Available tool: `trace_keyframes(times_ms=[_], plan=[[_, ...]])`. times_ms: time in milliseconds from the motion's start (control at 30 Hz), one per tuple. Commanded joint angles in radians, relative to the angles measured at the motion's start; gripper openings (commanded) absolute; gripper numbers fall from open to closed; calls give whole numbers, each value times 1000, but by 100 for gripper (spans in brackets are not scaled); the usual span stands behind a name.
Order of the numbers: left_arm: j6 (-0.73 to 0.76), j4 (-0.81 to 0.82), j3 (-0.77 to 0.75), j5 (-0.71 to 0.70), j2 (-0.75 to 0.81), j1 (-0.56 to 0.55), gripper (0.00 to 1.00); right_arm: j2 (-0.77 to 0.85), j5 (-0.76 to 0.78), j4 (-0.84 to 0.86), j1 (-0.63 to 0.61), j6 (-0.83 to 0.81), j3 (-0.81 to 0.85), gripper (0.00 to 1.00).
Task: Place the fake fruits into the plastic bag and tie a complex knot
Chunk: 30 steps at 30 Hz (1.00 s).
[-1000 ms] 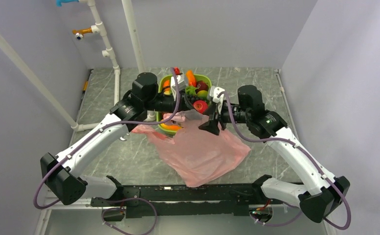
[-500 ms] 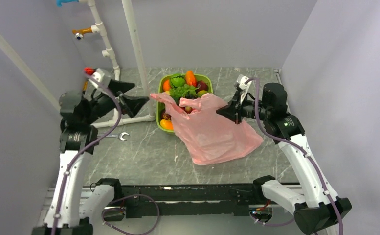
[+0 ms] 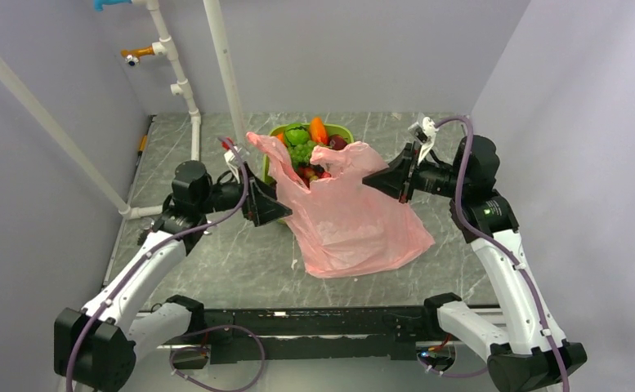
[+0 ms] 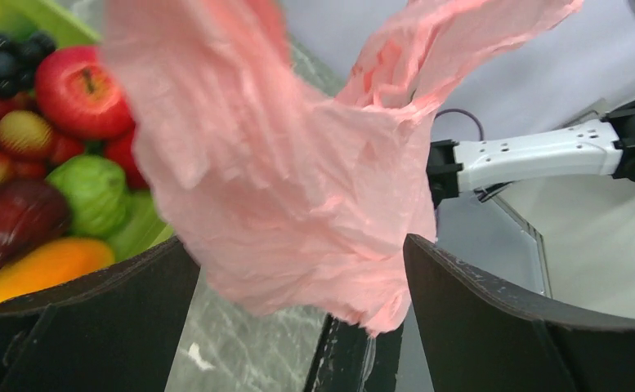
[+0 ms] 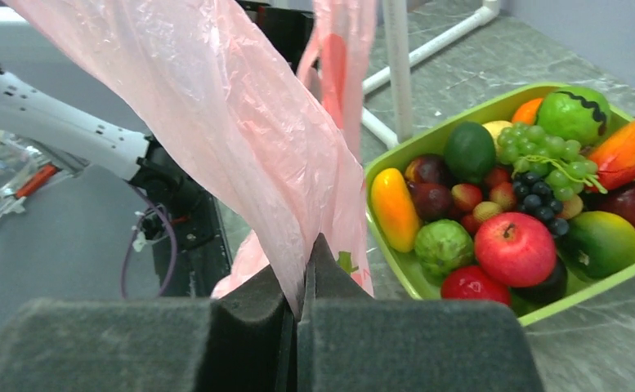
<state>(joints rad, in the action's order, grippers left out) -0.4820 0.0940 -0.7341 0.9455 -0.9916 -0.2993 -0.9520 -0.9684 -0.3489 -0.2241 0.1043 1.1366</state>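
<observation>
The pink plastic bag [image 3: 353, 224] hangs raised over the table, its two handle loops sticking up in front of the tray. My right gripper [image 3: 377, 181] is shut on the bag's right upper edge; the right wrist view shows the film pinched between the pads [image 5: 306, 273]. At the bag's left side my left gripper [image 3: 283, 214] stands open. In its wrist view the bag [image 4: 297, 188] hangs between and just ahead of the spread fingers [image 4: 494, 327], not clamped. The fake fruits [image 3: 310, 145] lie in the tray, among them a red apple [image 5: 514, 247] and green grapes [image 5: 543, 155]. No knot is in view.
The lime-green tray [image 3: 344, 131] stands at the back centre, just behind the bag. White pipes [image 3: 185, 94] rise at the back left. A black rail [image 3: 314, 322] runs along the near edge between the arm bases.
The left arm has swung in from the far left to the bag's left side, jaws open. The bag now hangs more upright, with the right gripper still pinching it.
</observation>
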Motion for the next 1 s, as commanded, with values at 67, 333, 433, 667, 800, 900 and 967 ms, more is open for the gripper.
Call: trace_keyframes(times_ms=[67, 333, 433, 667, 800, 900, 967], plan=[[-183, 352, -89, 30, -102, -89, 80, 17, -37, 42, 22, 81, 62, 0], [28, 67, 0, 54, 136, 236, 0, -50, -182, -70, 509, 62, 132, 0], [197, -66, 1, 71, 210, 254, 0, -82, -192, -55, 569, 72, 149, 0], [696, -340, -41, 18, 269, 84, 0, -84, -345, 75, 565, 70, 104, 0], [951, -615, -105, -29, 244, -22, 0, -145, -356, -174, 565, -141, 202, 0], [985, -680, -101, -19, 266, -16, 0, -175, -317, -261, 597, -265, 235, 0], [941, -665, -64, -14, 302, -5, 0, -214, -320, -311, 634, -326, 261, 0]])
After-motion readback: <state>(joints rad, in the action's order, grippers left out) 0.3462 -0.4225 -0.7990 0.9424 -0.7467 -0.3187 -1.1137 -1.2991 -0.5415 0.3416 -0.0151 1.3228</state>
